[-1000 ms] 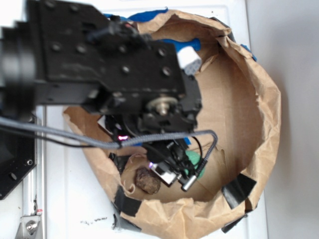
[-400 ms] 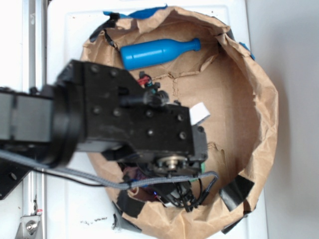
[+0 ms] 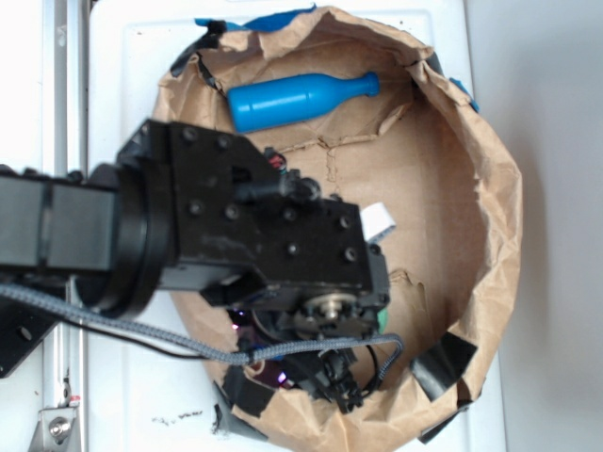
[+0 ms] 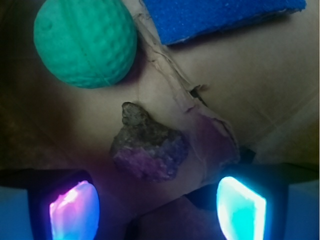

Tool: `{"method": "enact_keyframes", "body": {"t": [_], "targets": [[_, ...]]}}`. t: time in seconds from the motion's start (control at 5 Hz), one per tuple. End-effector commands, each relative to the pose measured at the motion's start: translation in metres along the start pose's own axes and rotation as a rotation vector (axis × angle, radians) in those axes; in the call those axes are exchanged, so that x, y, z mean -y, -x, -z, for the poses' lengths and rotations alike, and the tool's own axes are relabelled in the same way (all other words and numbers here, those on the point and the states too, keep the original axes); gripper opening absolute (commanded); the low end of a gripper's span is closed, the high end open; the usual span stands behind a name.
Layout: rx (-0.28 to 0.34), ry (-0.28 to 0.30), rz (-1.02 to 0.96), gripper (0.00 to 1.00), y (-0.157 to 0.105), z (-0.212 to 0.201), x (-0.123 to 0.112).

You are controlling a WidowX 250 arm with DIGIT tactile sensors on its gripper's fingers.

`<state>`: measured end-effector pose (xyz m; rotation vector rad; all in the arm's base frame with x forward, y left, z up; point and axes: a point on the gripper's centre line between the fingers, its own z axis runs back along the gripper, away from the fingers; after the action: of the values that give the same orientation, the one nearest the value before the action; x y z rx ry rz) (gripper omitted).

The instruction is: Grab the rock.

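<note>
The rock (image 4: 149, 148), a lumpy brown-grey stone, lies on the brown paper floor in the wrist view, just ahead of my gripper (image 4: 157, 207). The gripper is open: its two glowing pads (image 4: 75, 210) stand wide apart on either side, below the rock, touching nothing. A round textured green ball (image 4: 85, 42) lies beyond the rock to the upper left. In the exterior view the arm (image 3: 254, 245) hangs over the lower part of the paper bowl (image 3: 490, 188) and hides the rock; only a sliver of green (image 3: 382, 318) shows.
A blue bottle (image 3: 297, 97) lies at the far side of the paper bowl. A blue cloth (image 4: 220, 15) lies at the top of the wrist view. Black tape patches (image 3: 443, 363) hold the bowl's rim. A torn paper seam (image 4: 190, 95) runs beside the rock.
The arm has swung down toward the bowl's near edge, uncovering the blue bottle and covering the rock in the exterior view; in the last half second it has dropped a little lower.
</note>
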<state>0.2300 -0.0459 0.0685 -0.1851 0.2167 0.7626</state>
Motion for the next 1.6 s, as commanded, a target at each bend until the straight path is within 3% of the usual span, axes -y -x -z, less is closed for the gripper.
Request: {"method": "enact_keyframes", "body": {"t": [0.0, 0.4, 1.0, 1.4], "targets": [[0.014, 0.019, 0.016, 1.0, 0.0, -0.006, -0.003], [0.114, 0.105, 0.01, 1.0, -0.017, 0.005, 0.01], [0.037, 0.027, 0.017, 1.0, -0.014, 0.027, 0.002], [0.035, 0.024, 0.048, 1.0, -0.009, 0.027, -0.001]]}}
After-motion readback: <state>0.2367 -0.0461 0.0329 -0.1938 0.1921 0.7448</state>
